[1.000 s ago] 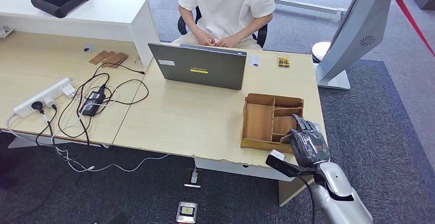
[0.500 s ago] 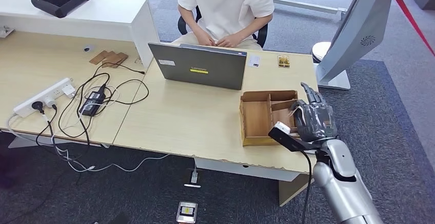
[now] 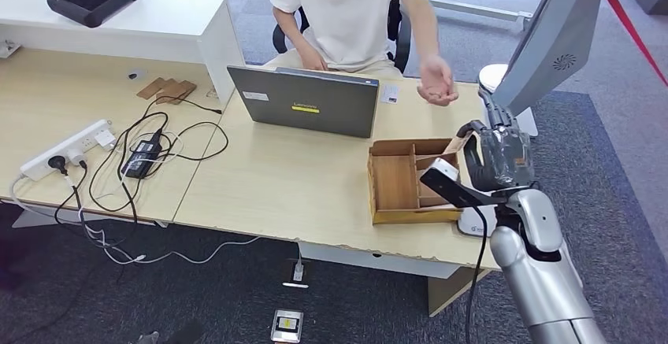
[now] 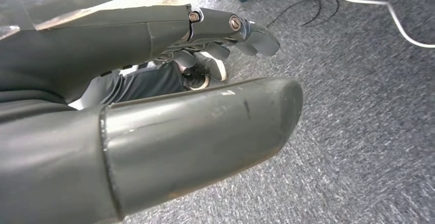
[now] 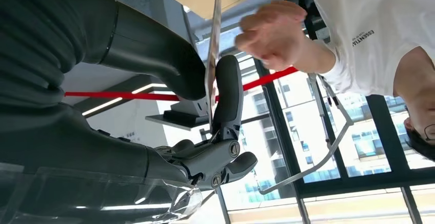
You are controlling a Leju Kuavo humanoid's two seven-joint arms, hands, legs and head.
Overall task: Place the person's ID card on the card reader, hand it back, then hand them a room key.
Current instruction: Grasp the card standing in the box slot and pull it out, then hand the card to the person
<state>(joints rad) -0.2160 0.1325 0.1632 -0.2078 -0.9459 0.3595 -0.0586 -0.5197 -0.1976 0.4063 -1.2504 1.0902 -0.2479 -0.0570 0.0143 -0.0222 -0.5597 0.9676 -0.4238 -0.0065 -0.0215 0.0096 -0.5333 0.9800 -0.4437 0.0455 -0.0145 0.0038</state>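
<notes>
From the head view we see the right hand (image 3: 496, 155) raised above the far right end of the counter (image 3: 315, 186), just beside the wooden organizer box (image 3: 410, 183). A thin card (image 3: 459, 141) stands between its thumb and one finger; in the right wrist view the same card (image 5: 213, 55) appears edge-on, pinched there, while the other fingers (image 5: 215, 162) curl loosely below. We take it for the room key, though its face is turned away and we cannot read it.

The person's hand (image 3: 436, 86) reaches out over the counter's far edge, palm up and fingers partly curled, near the robot's hand but still apart from it. In the right wrist view that hand (image 5: 274, 34) sits just to the right of the card, not touching it.

A small white card (image 3: 391, 93) and a yellowish item (image 3: 435, 93) lie on the counter by the open laptop (image 3: 307, 101). Whether either is the ID card we cannot tell.

The left hand (image 4: 154, 80) hangs over grey carpet (image 4: 359, 106), holding nothing, its fingers (image 4: 225, 26) stretched forward and apart from the thumb.
</notes>
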